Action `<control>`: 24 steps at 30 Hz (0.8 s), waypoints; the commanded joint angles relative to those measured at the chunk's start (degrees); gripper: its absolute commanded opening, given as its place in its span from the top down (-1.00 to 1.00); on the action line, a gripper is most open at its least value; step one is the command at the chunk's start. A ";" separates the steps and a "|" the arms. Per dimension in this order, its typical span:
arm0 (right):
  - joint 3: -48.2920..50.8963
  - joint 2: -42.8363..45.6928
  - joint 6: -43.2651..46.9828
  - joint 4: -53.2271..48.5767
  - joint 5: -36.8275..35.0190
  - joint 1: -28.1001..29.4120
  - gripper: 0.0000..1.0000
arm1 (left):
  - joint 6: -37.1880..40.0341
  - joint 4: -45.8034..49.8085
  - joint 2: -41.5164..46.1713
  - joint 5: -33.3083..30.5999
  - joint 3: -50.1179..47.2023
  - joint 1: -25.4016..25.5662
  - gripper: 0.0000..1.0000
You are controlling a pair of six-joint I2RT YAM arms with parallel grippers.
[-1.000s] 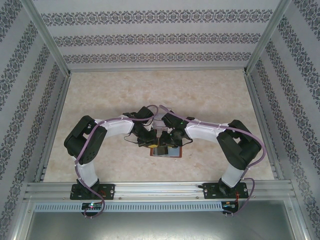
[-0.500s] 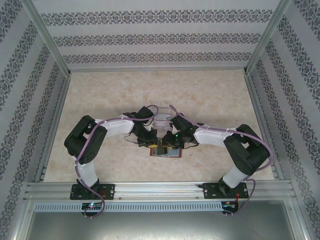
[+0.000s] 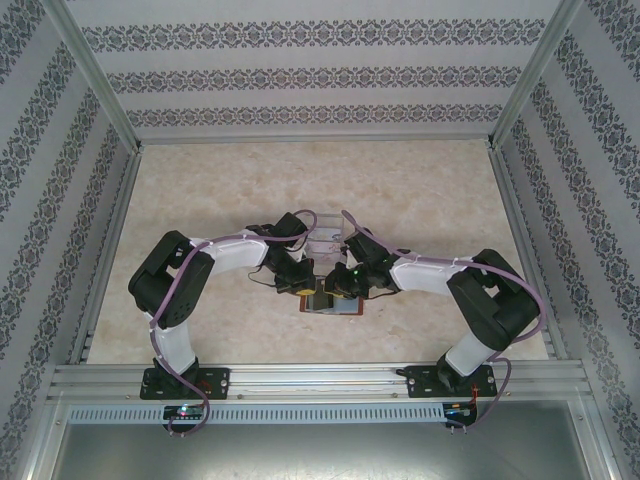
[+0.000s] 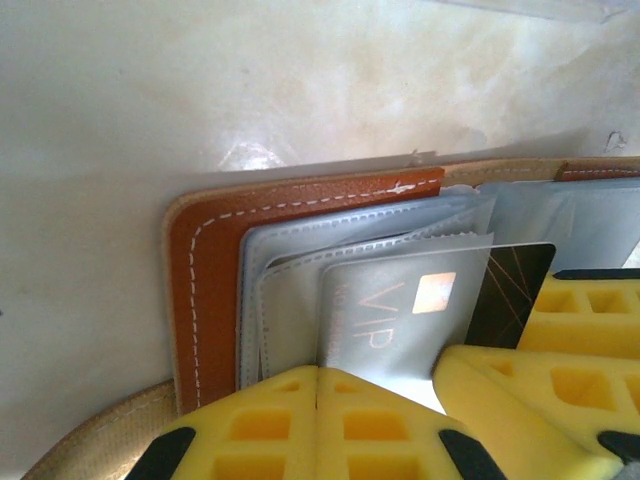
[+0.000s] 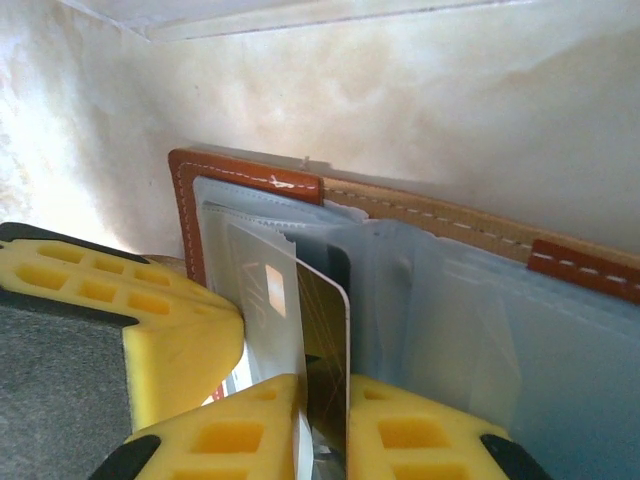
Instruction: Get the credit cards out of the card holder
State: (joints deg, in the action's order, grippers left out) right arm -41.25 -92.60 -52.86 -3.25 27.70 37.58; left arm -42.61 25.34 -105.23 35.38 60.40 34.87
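Card holder (image 4: 205, 290) open; right gripper (image 5: 328, 398) straddles dark card (image 5: 325, 330) (gold-lined)

We found the card holder (image 4: 205, 290) to be smooth reddish-brown leather with pale stitching and a faint sheen. Its inner pockets (image 4: 290, 255) were thin translucent plastic, slightly crinkled. The dark credit card was glossy plastic with a reflective patch. The right gripper (image 5: 325, 395) carried matt yellow pads (image 5: 420, 440), moulded in a waffle pattern. The table (image 4: 200, 90) was polished and marble-patterned.
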 commanded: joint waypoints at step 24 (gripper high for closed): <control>5.70 4.02 -5.19 8.87 2.62 -2.91 0.69 | 0.96 3.72 -2.54 -3.10 0.29 0.46 1.00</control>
State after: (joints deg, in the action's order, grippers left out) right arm -36.47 -90.02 -57.36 4.38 30.13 35.59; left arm -42.59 25.78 -105.49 35.40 60.80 34.87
